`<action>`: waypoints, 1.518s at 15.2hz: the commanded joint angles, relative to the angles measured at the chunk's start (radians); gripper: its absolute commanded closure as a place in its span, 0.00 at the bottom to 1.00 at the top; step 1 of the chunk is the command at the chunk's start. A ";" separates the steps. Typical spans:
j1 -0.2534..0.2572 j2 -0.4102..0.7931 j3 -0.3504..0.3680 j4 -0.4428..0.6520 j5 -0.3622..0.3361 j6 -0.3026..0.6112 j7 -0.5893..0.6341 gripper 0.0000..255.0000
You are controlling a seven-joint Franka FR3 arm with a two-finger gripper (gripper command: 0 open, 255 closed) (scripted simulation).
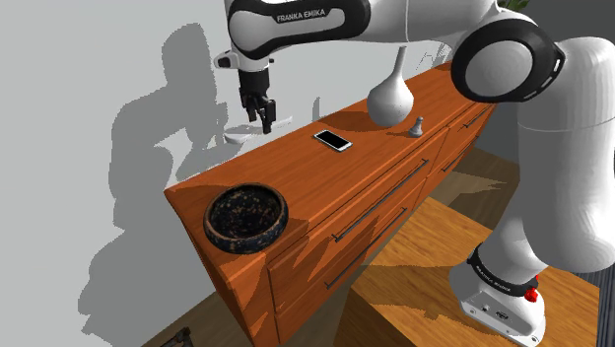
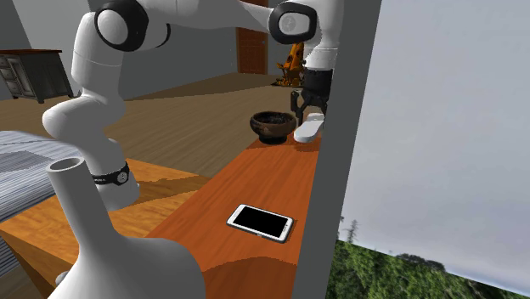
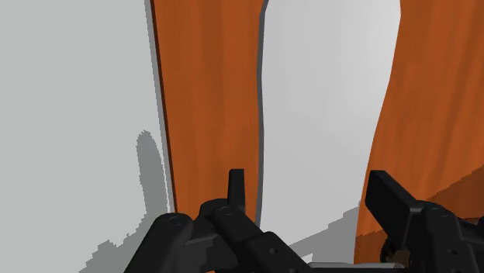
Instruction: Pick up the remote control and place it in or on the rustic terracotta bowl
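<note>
Directly above the white remote (image 1: 239, 135), the arm's black gripper (image 1: 259, 120) hangs w/ its fingers spread apart, clasping nothing. From the wrist view, the remote (image 3: 326, 77) runs lengthwise btwn the two fingers (image 3: 388, 198); whether either one touches it can't be told. The remote lies flat on the orange wooden dresser (image 1: 325, 177), at its far edge, right by the grey wall (image 1: 79, 99). The bowl (image 1: 219, 212), dark and speckled rather than terracotta in colour, stands upright at the dresser's end on the shoulder view's left, by the near edge, across the dresser top from the remote. In the second exterior view the bowl (image 2: 272, 125) shows to the left of the remote (image 2: 310, 129), w/ the gripper (image 2: 307, 109) low over the remote. A white phone (image 1: 332, 140) w/ a black screen lies flat around mid-dresser, to the shoulder view's right of the gripper. Farther to that view's right stands a white long-necked vase (image 1: 391, 96), w/ a small grey item (image 1: 417, 124) near its base; what that item is can't be told.
</note>
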 commanded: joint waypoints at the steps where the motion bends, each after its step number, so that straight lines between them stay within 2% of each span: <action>1: 0.000 0.010 0.000 0.044 0.000 -0.034 0.000 1.00; 5: 0.001 0.016 0.000 0.100 0.000 -0.084 0.000 1.00; 13: 0.101 -0.161 0.044 -0.165 -0.006 0.006 0.146 1.00; 23: 0.227 -0.276 0.119 -0.324 -0.010 0.052 0.350 1.00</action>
